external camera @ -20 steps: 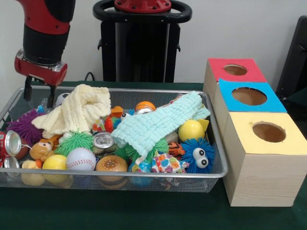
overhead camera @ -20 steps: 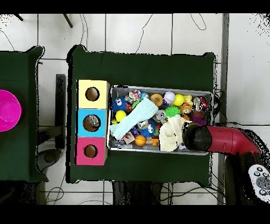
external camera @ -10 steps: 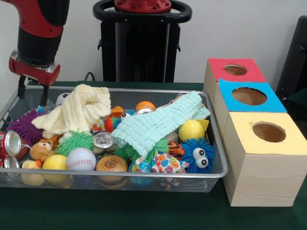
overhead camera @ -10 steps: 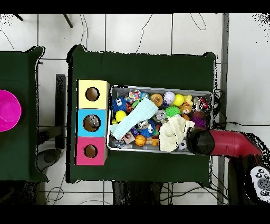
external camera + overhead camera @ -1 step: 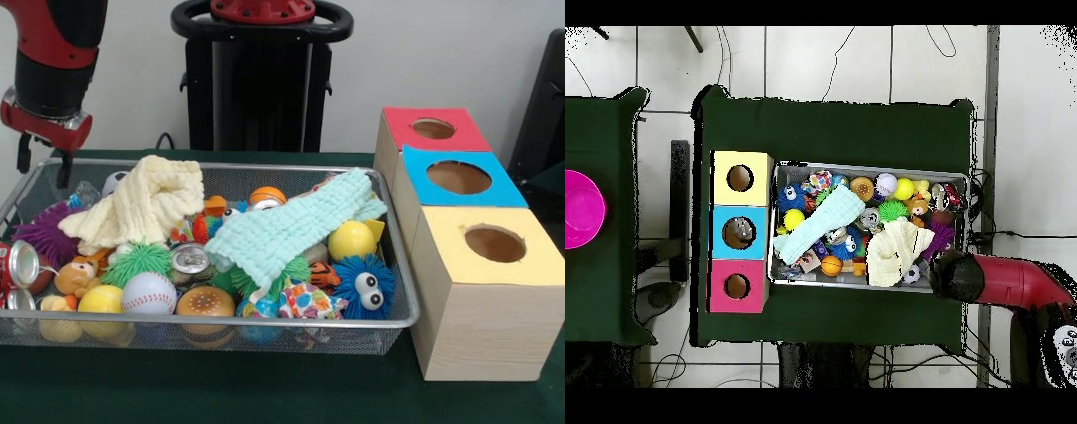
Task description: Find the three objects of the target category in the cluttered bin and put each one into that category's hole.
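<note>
A wire bin [image 5: 221, 321] [image 5: 865, 166] holds mixed toys under two cloths. A cream cloth [image 5: 146, 203] [image 5: 895, 250] lies at its left and a mint cloth [image 5: 291, 225] [image 5: 820, 225] across the middle. Around them show a baseball [image 5: 148, 291], a yellow ball [image 5: 351, 238], a small basketball [image 5: 267, 194], a silver can [image 5: 190, 258], a red can [image 5: 19, 263] and a blue fuzzy toy with eyes [image 5: 364, 284]. My gripper [image 5: 42, 163] hangs open and empty over the bin's far left corner. In the overhead view only the arm [image 5: 960, 277] shows.
Three boxes with a round hole on top stand right of the bin: red [image 5: 402, 124] [image 5: 720, 275], blue [image 5: 424, 190] [image 5: 723, 220] and yellow [image 5: 450, 252] [image 5: 725, 165]. A pink bowl [image 5: 580, 208] rests on a separate table.
The arm has moved left, from over the cream cloth's edge to the bin's far left corner. The gripper stays open and empty. Nothing in the bin has shifted.
</note>
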{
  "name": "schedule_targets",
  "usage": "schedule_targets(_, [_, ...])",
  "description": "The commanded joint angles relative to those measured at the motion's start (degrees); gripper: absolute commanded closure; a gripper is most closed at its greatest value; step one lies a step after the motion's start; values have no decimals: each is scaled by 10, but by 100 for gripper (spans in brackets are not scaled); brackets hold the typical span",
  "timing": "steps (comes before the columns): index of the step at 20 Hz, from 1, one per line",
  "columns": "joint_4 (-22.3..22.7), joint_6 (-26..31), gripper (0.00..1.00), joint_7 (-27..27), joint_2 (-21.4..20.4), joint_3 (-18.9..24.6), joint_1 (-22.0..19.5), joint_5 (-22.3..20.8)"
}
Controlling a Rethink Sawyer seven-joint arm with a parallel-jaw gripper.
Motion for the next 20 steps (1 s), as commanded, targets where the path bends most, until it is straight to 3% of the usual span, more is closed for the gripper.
schedule_targets(1, [25,44,0,-73,31,30,-23,-11])
schedule_targets(13, [70,11,0,-75,31,90,-70,12])
schedule_targets(20, [82,-4,0,-65,12,112,-70,9])
